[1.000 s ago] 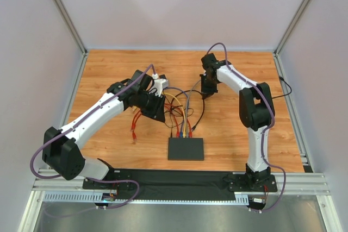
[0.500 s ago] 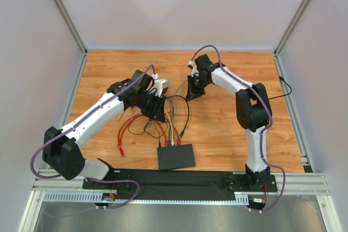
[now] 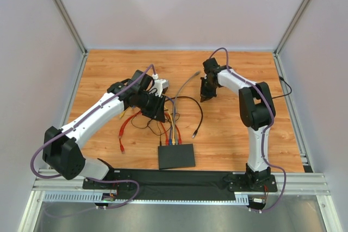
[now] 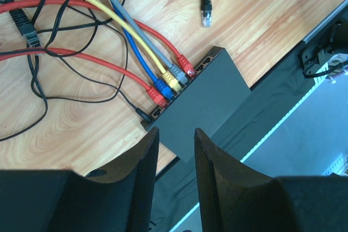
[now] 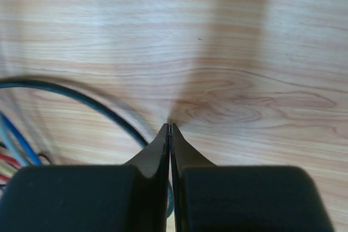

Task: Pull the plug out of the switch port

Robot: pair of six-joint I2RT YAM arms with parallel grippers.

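Observation:
The switch (image 3: 176,156) is a flat black box near the table's front edge, also in the left wrist view (image 4: 209,99). Red (image 4: 159,96), blue (image 4: 163,87), yellow (image 4: 172,81), grey (image 4: 177,74) and red (image 4: 187,69) plugs sit in its sockets. My left gripper (image 3: 156,108) hovers open and empty above the cables, behind the switch; its gap (image 4: 175,137) frames the switch's near corner. My right gripper (image 3: 205,95) is right of the cable tangle, its jaws pressed together (image 5: 170,126) just over bare wood. A dark cable (image 5: 92,104) runs under its fingers.
A loose black plug (image 3: 194,133) (image 4: 205,14) lies on the wood behind the switch. A grey cable's free end (image 3: 196,73) lies near the right gripper. Red cable loops (image 3: 124,129) spread left. A black mat (image 3: 163,176) and rail run along the front edge.
The switch slid left and toward the front edge, dragging its cables. My right gripper swung left, then back right. The left arm has hardly moved.

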